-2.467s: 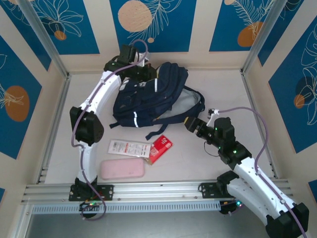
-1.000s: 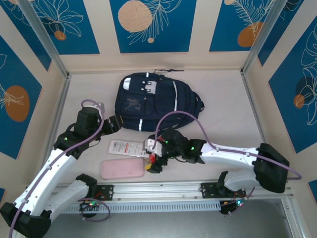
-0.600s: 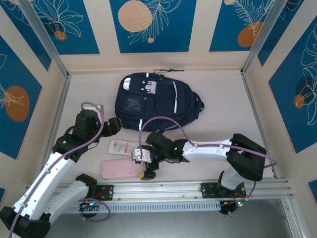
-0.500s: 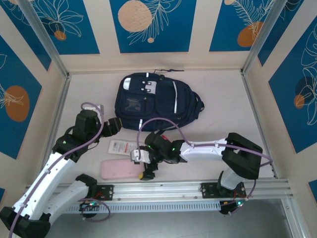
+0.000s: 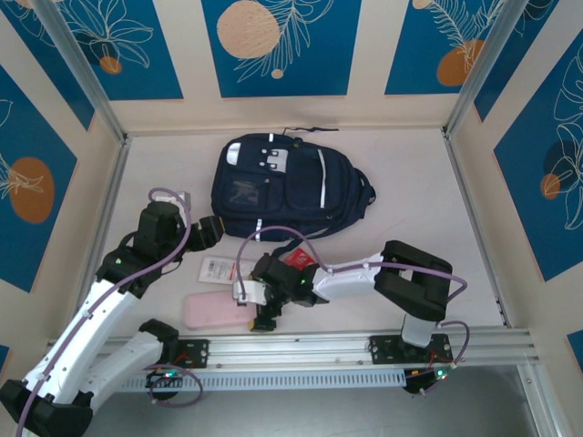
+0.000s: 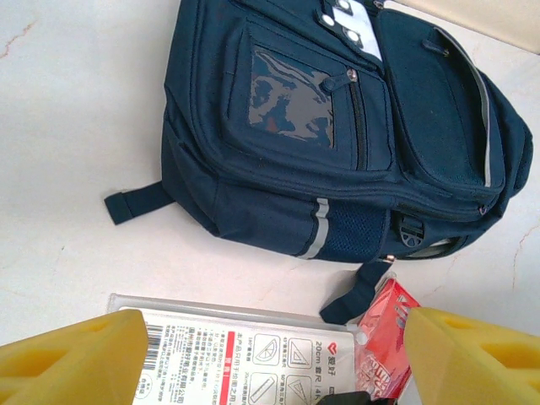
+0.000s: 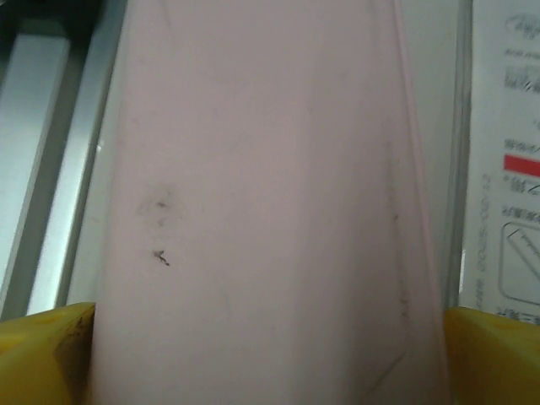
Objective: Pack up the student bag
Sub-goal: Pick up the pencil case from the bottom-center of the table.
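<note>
right gripper (image 7: pixel 270 359): spread as wide as it goes, one yellow finger (image 7: pixel 42 359) at each long edge of the pink case (image 7: pixel 261 186); I cannot tell whether the fingers press on the case or only flank it.
pink case: lies flat on the worktop (image 6: pixel 67 126), a few dark scuffs on its top; from overhead, its right end sits under the right gripper.
right arm: stretches low and leftward across the near part of the worktop from its base at the right.
metal rail (image 7: pixel 42 126): runs along the near edge, just beside the pink case.
left gripper (image 6: pixel 270 325): wide open with nothing between its fingers; it hangs over the white packet (image 6: pixel 245 346) and faces the lower edge of the backpack (image 6: pixel 337 126).
white packet: flat on the worktop, printed with a red band and small diagrams; it lies between the pink case and the backpack, just beside the case.
red packet (image 6: pixel 384 337): at the white packet's right end, close to a loose strap (image 6: pixel 354 295) of the backpack.
backpack: navy, lying front-up in the far middle of the worktop, apart from both grippers; its shiny window pocket, white buckle patches and pale reflective stripes face upward, and a short strap end rests on the worktop at its left.
</note>
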